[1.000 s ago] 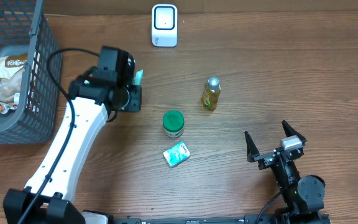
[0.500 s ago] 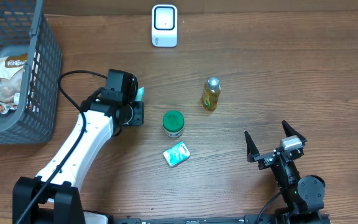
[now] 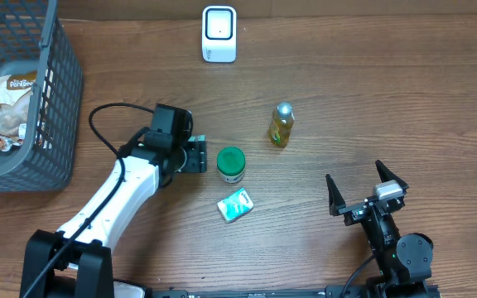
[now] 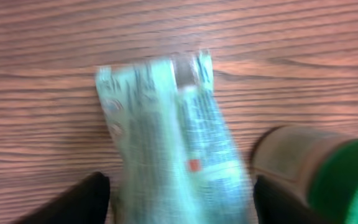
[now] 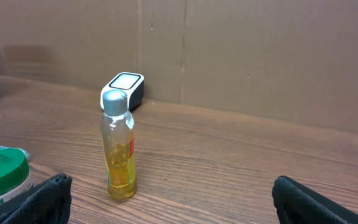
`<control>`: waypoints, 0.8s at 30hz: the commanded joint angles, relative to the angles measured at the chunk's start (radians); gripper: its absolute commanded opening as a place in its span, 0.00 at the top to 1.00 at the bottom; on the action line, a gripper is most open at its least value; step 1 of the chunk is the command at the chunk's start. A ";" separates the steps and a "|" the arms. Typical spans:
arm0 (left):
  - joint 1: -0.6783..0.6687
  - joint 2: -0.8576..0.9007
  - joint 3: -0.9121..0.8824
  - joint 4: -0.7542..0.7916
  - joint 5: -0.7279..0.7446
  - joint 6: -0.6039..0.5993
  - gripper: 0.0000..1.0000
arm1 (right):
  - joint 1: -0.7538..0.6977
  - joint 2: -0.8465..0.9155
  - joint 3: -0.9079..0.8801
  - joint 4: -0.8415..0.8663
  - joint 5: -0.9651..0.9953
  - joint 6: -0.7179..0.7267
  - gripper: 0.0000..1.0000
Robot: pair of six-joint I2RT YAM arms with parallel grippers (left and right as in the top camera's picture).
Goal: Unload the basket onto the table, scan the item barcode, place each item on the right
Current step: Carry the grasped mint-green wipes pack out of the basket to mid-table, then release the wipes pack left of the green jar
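Packet (image 4: 166, 143) of pale green sat between the left gripper's (image 3: 200, 156) fingers, just beside the green-lidded jar (image 3: 230, 163); blur hid whether they pinched it. The right gripper (image 3: 354, 172), well apart from the jar, gaped empty. With the scanner (image 3: 219, 33) well beyond the jar, the scan seemed not yet done.

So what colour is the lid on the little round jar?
Green lid; overhead shows it best.

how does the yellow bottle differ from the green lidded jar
The bottle is tall, slim and clear with yellow liquid; the jar is squat and wide. The bottle has a small silver cap, the jar a broad green lid. Both stand upright on the table.
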 commanded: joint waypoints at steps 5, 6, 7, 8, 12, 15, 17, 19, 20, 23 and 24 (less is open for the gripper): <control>-0.057 -0.012 -0.005 0.002 0.021 -0.011 0.00 | -0.003 -0.009 -0.011 0.004 0.006 0.002 0.00; -0.056 -0.016 0.004 -0.002 0.019 -0.011 0.00 | -0.003 -0.009 -0.011 0.004 0.006 0.002 0.00; -0.051 -0.021 0.020 -0.008 0.017 -0.011 0.00 | -0.003 -0.009 -0.011 0.004 0.006 0.002 0.00; -0.045 -0.029 0.041 -0.022 0.016 -0.011 0.00 | -0.003 -0.009 -0.011 0.004 0.006 0.002 0.00; 0.008 -0.070 0.212 -0.128 0.016 0.020 0.00 | -0.003 -0.009 -0.011 0.004 0.006 0.002 0.00; 0.064 -0.083 0.388 -0.220 -0.011 0.093 0.00 | -0.003 -0.009 -0.011 0.004 0.006 0.002 0.00; 0.117 -0.083 0.525 -0.285 -0.038 0.162 0.00 | -0.003 -0.009 -0.011 0.004 0.006 0.002 0.00; 0.182 -0.083 0.658 -0.321 -0.052 0.220 0.00 | -0.003 -0.009 -0.011 0.004 0.006 0.002 0.00; 0.211 -0.083 0.709 -0.327 -0.061 0.241 0.00 | -0.003 -0.009 -0.011 0.004 0.006 0.002 0.00; 0.317 -0.083 0.832 -0.309 -0.137 0.264 0.00 | -0.003 -0.009 -0.011 0.004 0.006 0.002 0.00; 0.350 -0.083 0.855 -0.297 -0.163 0.264 0.00 | -0.003 -0.009 -0.011 0.004 0.006 0.002 0.00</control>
